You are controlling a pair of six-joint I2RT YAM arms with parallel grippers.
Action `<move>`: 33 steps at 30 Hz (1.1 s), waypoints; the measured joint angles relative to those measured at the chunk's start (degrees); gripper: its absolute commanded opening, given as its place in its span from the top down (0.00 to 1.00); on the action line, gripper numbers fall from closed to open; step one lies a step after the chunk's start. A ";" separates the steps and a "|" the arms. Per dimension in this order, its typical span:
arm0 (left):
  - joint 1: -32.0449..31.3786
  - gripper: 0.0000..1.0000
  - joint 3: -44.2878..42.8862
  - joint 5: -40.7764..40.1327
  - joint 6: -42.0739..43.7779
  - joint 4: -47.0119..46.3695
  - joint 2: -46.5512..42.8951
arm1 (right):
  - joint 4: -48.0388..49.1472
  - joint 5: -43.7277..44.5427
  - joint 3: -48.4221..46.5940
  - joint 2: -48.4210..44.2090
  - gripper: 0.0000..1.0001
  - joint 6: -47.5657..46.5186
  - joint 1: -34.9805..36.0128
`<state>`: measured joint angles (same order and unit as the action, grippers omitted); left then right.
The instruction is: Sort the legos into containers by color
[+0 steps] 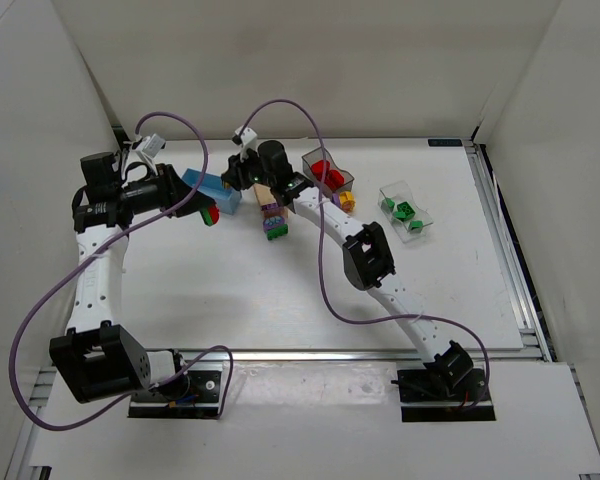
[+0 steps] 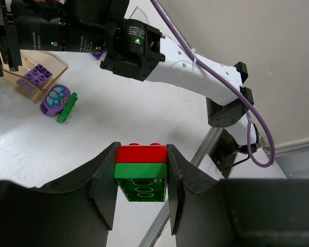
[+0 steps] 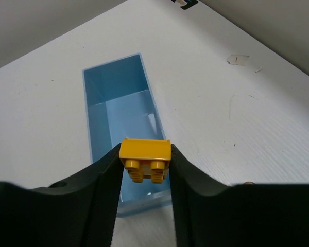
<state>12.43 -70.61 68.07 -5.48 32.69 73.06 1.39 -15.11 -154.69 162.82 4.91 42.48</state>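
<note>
My left gripper (image 2: 142,150) is shut on a clump of two legos, a red brick on a green one (image 2: 141,172), held above the table beside the light blue container (image 1: 206,183). My right gripper (image 3: 144,153) is shut on a yellow brick (image 3: 144,151), studs toward the camera, hanging over the near end of that light blue bin (image 3: 95,128), which looks empty. A purple brick (image 2: 38,73) lies in the tan container (image 2: 59,63). Red bricks sit in the dark grey bin (image 1: 332,185) and green ones in the clear bin (image 1: 420,222).
A purple and green clump (image 1: 275,226) lies on the table by the tan bin (image 1: 265,194), and a yellow-orange brick (image 1: 347,202) lies beside the grey bin. The right arm (image 2: 170,56) stretches across in front of my left gripper. A metal rail (image 1: 505,250) edges the table's right side.
</note>
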 measured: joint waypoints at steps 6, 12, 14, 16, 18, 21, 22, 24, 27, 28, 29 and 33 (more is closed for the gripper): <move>0.02 0.90 0.00 0.00 -0.11 0.04 0.00 | 0.57 -2.08 -0.02 0.00 0.28 -0.92 0.04; 0.11 0.90 0.00 0.07 -0.46 -0.61 0.28 | 4.09 -4.92 5.01 -2.23 0.17 -0.57 0.02; 0.11 0.90 0.00 0.11 -1.66 -2.21 0.72 | 4.52 -4.92 10.58 -5.68 0.16 -0.46 -0.22; 0.11 0.90 0.11 0.31 -3.65 -4.98 1.38 | 3.96 -5.14 17.11 -10.84 0.15 -0.33 -1.05; 0.09 0.90 0.42 0.59 -6.40 -9.14 2.36 | 1.49 -5.68 21.68 -16.70 0.13 -0.55 -2.93; -0.94 0.90 0.59 1.01 -10.84 -16.31 5.20 | -2.40 -6.45 26.34 -27.08 0.12 -2.01 -8.33; -1.73 0.90 0.55 0.92 -12.00 -18.45 6.80 | -4.00 -6.69 27.78 -31.36 0.12 -3.19 -11.04; -4.55 0.90 -0.04 0.46 -13.86 -21.84 10.47 | -7.78 -6.51 29.35 -39.82 0.13 -5.88 -16.87; -10.88 0.90 -3.04 -1.09 -15.82 -25.66 17.40 | -14.88 -5.57 30.80 -51.52 0.15 -10.01 -25.70; -13.38 0.90 -4.52 -1.64 -16.48 -26.84 19.87 | -16.79 -5.27 32.74 -55.89 0.15 -11.21 -28.09; -15.82 0.90 -5.97 -2.01 -17.22 -28.30 22.21 | -18.88 -4.96 35.08 -60.06 0.15 -12.07 -29.97; -23.10 0.90 -9.79 -2.49 -22.34 -35.95 29.22 | -25.73 -8.46 45.83 -73.11 0.23 -13.49 -34.05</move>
<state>-10.68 -80.40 65.58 -27.81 -3.27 102.28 -24.34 -23.57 -108.86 89.71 -8.58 8.43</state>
